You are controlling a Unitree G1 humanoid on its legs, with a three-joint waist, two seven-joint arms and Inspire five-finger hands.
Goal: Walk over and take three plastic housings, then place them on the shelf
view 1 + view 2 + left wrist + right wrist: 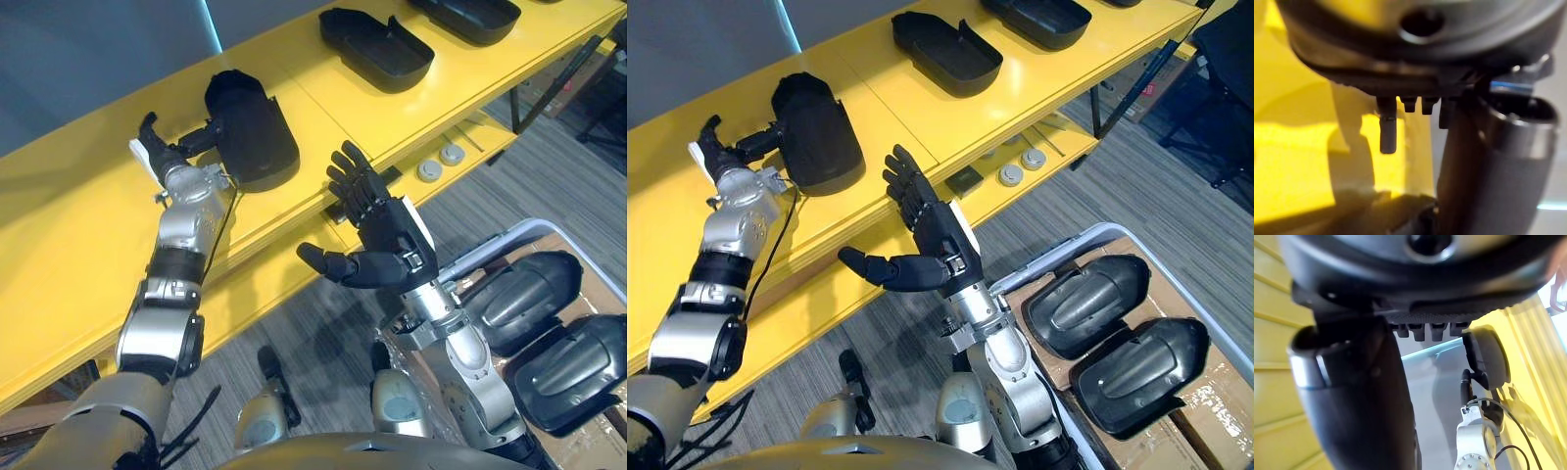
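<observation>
I have the left hand [162,147] stretched out over the top board of the yellow shelf [78,215]. Its fingers are spread and uncurled. One dark digit reaches across and touches the left side of the nearest housing [253,132], a black plastic shell lying hollow side up on that board. As far as I can read it, nothing is wrapped round the shell (the left wrist view gives me straight fingers with yellow board past them).

Further along the same board, well apart from each other, lie the second housing [377,47] and the third housing [470,15], both hollow side up.

The right hand [387,235] is held up in front of the shelf's edge, above the grey carpet [549,186]. Its palm is flat, the fingers are straight and point toward the shelf, and the thumb sticks out sideways. It holds nothing.

On the lower board I can see two round grey discs [429,171] just beside each other.

Down at my right is a light-rimmed crate [549,227]. One spare housing [524,299] and another spare housing [573,360] lie in it side by side, domed side up.
</observation>
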